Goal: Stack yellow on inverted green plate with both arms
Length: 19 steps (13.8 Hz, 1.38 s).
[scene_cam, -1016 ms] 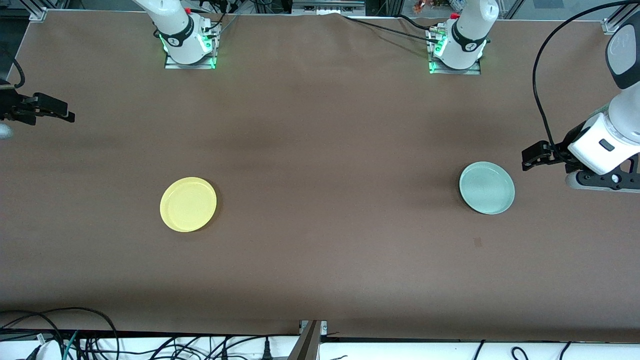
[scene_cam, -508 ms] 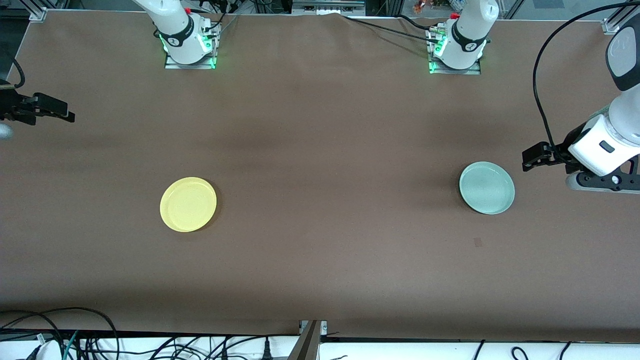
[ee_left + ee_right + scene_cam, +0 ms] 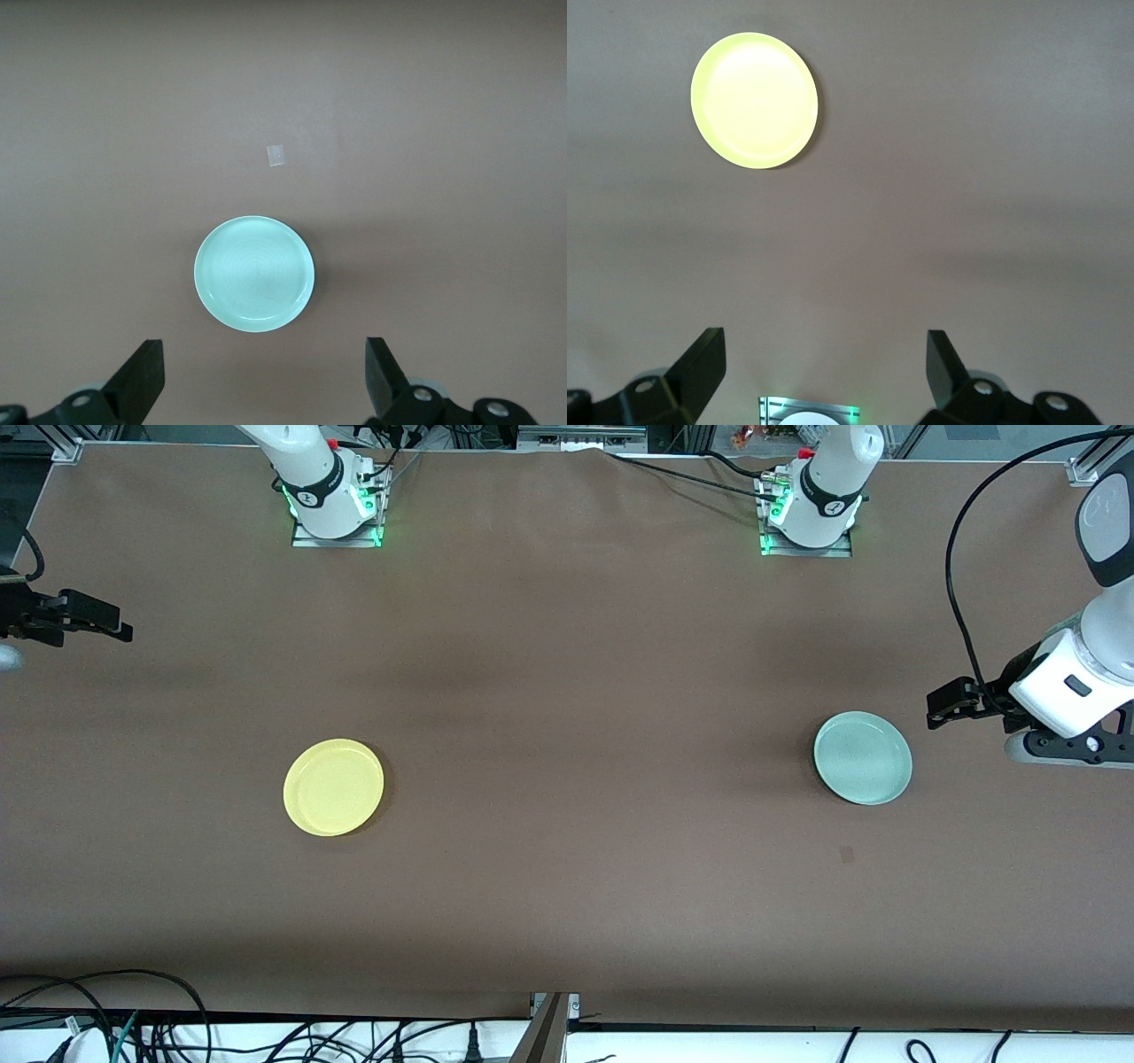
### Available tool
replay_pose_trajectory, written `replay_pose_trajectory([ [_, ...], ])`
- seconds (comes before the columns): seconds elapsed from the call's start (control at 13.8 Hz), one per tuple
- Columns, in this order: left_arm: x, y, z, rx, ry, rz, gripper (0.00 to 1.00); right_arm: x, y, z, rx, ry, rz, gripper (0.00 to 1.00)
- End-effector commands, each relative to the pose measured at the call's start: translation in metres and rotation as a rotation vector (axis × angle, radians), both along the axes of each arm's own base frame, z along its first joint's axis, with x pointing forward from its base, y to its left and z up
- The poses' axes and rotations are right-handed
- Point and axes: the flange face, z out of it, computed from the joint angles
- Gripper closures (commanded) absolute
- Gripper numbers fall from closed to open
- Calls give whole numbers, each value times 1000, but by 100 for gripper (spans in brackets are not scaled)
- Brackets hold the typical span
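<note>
Lying flat on the brown table (image 3: 567,646), the yellow plate (image 3: 333,786) sits toward the right arm's end, rim up, with nothing touching it. The green plate (image 3: 863,757) rests well apart from it, toward the left arm's end; concentric rings show on its upper face in the left wrist view (image 3: 254,274), though whether that face is the hollow or the underside is hard to settle. A small pale square mark (image 3: 276,156) lies on the cloth near the green plate, nearer to the front camera. The left gripper (image 3: 941,707) hangs in the air just beside the green plate, its fingers (image 3: 146,376) spread wide and holding nothing. The right gripper (image 3: 93,622) hovers over the table's edge at the right arm's end, well away from the yellow plate (image 3: 754,100), its fingers (image 3: 704,361) likewise parted and empty.
</note>
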Motion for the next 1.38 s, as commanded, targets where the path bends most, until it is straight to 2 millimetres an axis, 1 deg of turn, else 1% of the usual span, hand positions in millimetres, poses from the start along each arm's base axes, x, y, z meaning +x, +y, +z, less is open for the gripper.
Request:
replay_pose_trajectory([
  [0.0,5,0,3,-20,-4,-5,0,1,-1,2,18,-1,-6,0],
  [0.15,6,6,1,-24,-2,4,0,1,0,2,18,0,-4,0],
  [0.29,7,5,5,-37,-9,7,0,1,1,2,18,-1,-3,0],
  [0.36,9,6,-1,-40,0,9,0,1,1,2,18,0,-3,0],
  [0.51,11,5,3,-43,-9,9,0,1,1,2,18,0,-3,0],
  [0.58,11,7,1,-43,-6,12,0,1,1,2,18,-1,-3,0],
  [0.65,11,19,-3,-42,1,29,0,1,1,2,17,-3,-3,0],
  [0.73,11,35,-9,-53,12,55,0,2,1,3,17,-6,-3,0],
  [0.8,12,45,-16,-87,24,70,0,2,0,3,17,-6,-4,0],
  [0.87,10,55,-24,-109,37,88,0,1,0,2,17,-4,-5,0],
  [1.02,6,65,-36,-112,61,104,0,2,0,3,17,-6,-4,0],
  [1.09,3,70,-44,-111,76,112,0,2,1,3,17,-4,-3,0],
  [1.23,0,94,-69,-106,80,130,0,2,1,3,17,-7,-3,0],
  [1.31,0,101,-82,-118,61,98,0,2,1,3,17,-6,-3,0],
])
